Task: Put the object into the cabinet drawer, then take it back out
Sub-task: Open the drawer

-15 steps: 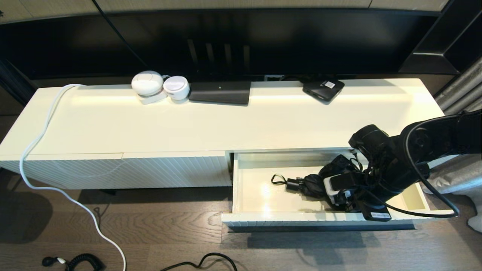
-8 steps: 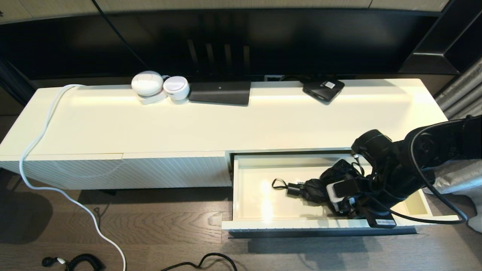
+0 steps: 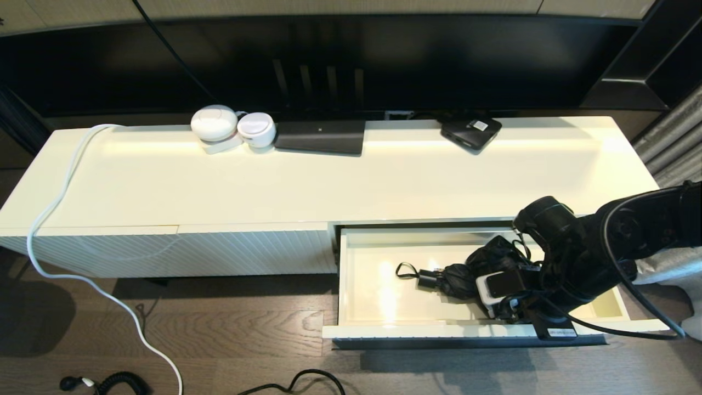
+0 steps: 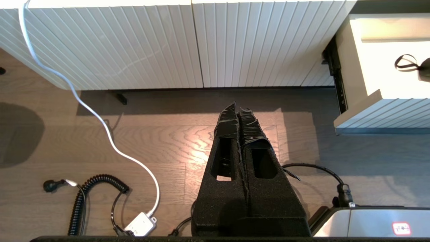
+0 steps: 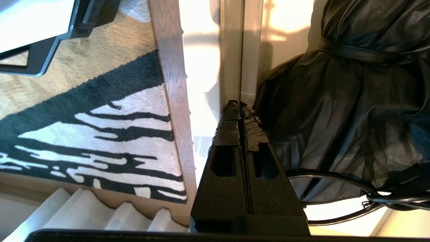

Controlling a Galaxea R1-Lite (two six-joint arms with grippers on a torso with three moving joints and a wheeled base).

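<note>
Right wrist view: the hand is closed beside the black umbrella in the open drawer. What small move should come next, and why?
Probably open the right hand and shift it over the umbrella. It is shut on nothing, its tips near the inner wall of the cabinet drawer, while the umbrella lies inside, ungrasped. The left hand is parked over the floor.

My right arm reaches in from the right side of the head view, elbow bent, wrist angled down and toward my left. Right gripper: fingers pressed flat together, nothing between them, tips taped in black. In the head view its fingers are hidden under the wrist body. My left gripper hangs low, pointing forward and down, fingers also pressed together with no gap, holding nothing. Left arm doesn't show in the head view.
</note>
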